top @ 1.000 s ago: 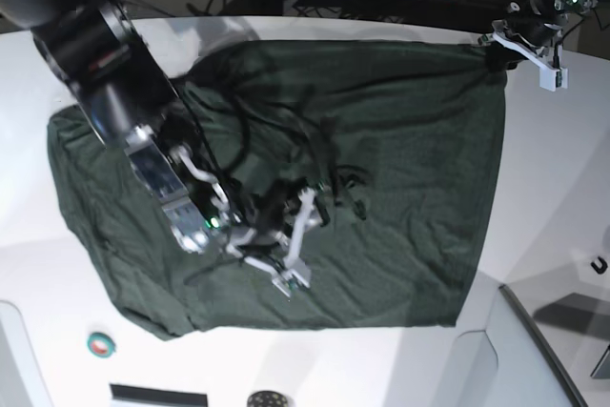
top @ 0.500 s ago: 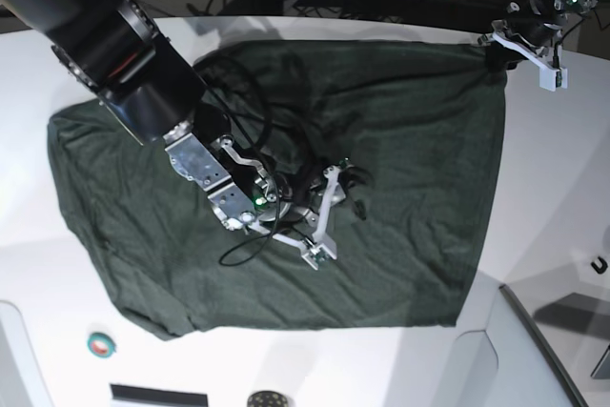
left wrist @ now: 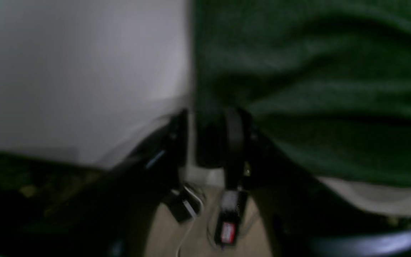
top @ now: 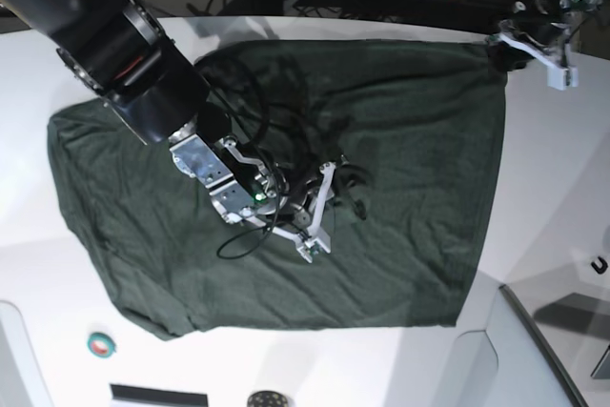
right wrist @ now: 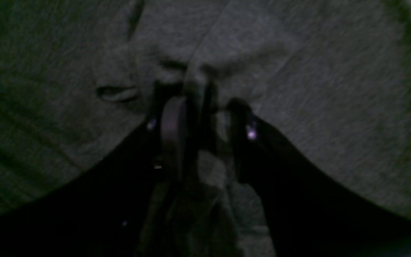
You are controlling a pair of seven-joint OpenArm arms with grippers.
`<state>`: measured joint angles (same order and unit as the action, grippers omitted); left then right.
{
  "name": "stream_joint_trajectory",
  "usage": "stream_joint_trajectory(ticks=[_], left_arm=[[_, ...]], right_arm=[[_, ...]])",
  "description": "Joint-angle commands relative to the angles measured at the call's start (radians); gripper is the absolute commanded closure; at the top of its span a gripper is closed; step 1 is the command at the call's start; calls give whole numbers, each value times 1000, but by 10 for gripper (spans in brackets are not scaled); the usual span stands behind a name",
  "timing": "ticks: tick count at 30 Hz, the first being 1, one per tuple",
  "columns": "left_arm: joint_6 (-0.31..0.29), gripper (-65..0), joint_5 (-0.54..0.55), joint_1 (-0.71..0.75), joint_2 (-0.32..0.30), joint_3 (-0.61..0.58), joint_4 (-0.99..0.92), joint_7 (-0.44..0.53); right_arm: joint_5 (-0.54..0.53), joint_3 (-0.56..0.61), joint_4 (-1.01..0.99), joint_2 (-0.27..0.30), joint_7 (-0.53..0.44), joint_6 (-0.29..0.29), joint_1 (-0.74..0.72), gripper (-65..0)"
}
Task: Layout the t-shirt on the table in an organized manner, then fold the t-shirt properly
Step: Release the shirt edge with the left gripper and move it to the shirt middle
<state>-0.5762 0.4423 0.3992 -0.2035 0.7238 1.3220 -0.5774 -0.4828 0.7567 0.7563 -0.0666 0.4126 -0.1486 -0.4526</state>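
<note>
The right arm reaches from the far left corner down over the middle of the shirt (top: 400,140), its wrist bent low so the right pincer (right wrist: 205,107) presses into the cloth. Its jaws are partly apart with a small bunch of fabric puckered between them. The left arm comes in at the far right corner, where the left pincer (left wrist: 205,139) sits at the shirt's corner by the tabletop (top: 562,178) edge; dark cloth lies between its narrowly parted jaws, but the blur hides whether they grip it. The shirt lies spread across the tabletop, wrinkled. A small teal disc (top: 100,343) sits near the front edge.
</note>
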Motion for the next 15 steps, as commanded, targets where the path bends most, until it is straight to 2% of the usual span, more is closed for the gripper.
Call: stream_joint_trajectory(ticks=[1, 4, 6, 11, 15], left_arm=[[0, -225, 10, 2, -23, 26, 27, 13], [0, -349, 10, 2, -27, 75, 37, 13], [0, -408, 10, 4, -27, 110, 40, 13], [0, -411, 17, 28, -18, 155, 179, 12], [0, -411, 11, -24, -4, 72, 299, -71]], right_arm=[[-9, -6, 35, -11, -22, 4, -24, -242], [-9, -7, 79, -11, -17, 5, -10, -281], [-9, -7, 99, -11, 25, 5, -10, -279], [-9, -7, 107, -11, 45, 5, -10, -279], [-9, -10, 104, -8, 44, 5, -10, -278]])
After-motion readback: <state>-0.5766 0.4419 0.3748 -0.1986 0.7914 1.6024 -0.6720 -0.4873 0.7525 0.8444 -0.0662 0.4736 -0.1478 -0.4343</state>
